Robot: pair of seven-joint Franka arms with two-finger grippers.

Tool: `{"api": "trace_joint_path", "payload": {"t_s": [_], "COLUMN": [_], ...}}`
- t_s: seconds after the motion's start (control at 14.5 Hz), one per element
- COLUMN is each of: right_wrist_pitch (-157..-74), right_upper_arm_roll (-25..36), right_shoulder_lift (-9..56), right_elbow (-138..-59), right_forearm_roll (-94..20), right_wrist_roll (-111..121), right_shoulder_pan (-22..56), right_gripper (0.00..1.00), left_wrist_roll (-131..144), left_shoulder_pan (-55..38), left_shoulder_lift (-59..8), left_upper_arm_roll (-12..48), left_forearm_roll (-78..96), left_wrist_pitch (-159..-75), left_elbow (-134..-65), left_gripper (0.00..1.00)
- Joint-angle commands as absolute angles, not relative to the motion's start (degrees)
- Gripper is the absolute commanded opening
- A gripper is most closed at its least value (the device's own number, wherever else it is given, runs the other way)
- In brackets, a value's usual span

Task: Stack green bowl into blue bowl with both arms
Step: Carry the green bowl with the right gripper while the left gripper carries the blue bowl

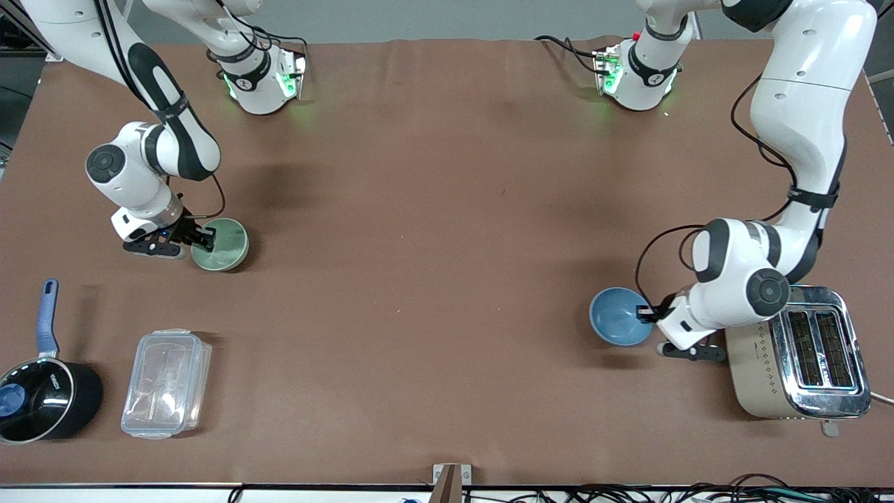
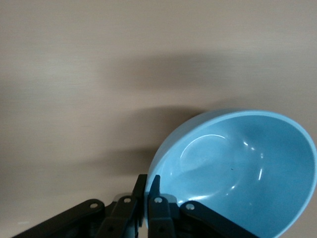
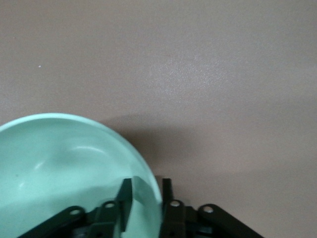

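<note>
step: one rim gripped. right claw (image 1: 204,239) closing on small matte sage-green bowl (image 1: 222,244) at right arm's end of brown table (image 1: 433,244); left claw (image 1: 648,312) pinches smooth medium-blue bowl (image 1: 619,316) by toaster (image 1: 800,353). next: lift, bring together.

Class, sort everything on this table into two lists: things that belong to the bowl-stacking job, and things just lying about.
Part of the job:
- green bowl, its rim between the right gripper's still-open fingers
- blue bowl, its rim pinched by the left gripper

Just lying about:
- black saucepan with a blue handle
- clear plastic container beside it
- toaster, at the left arm's end
</note>
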State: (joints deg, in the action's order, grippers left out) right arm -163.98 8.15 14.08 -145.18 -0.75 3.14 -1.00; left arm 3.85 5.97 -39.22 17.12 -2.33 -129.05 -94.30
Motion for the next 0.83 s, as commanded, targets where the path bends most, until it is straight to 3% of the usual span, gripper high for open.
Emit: {"api": "trace_joint_path", "payload": {"t_s": [0.0,0.21,0.62,0.76], "right_wrist_pitch": [-164.27,-156.75,-128.36,-123.94], "right_upper_arm_roll": [7.82,7.91,7.65,7.65], "right_shoulder_lift": [12.22,9.33,7.12,7.29], "right_elbow": [-145.90,-141.61,-125.01,-121.21], "right_forearm_roll": [-0.88,-1.32,-7.01,-8.26], "right_wrist_roll": [2.99,3.08,2.81,-0.15], "right_shoulder_pan": [-1.58,-1.58,2.10,4.30], "right_gripper": [0.00,0.00,0.00,0.00], "left_wrist_roll": [9.20,18.60,36.63,39.63], "left_shoulder_pan": [5.54,3.36,-12.11,-15.01], "left_shoulder_lift": [-38.94,-39.11,-44.03,-45.52], "left_upper_arm_roll": [22.82,29.51,28.83,27.26], "left_forearm_roll": [-0.79,-0.79,-1.84,-1.85], "left_wrist_pitch": [-127.36,-126.74,-130.85,-133.93], "left_elbow": [-93.08,-93.34,-90.18,-89.91], "left_gripper": [0.00,0.00,0.00,0.01]}}
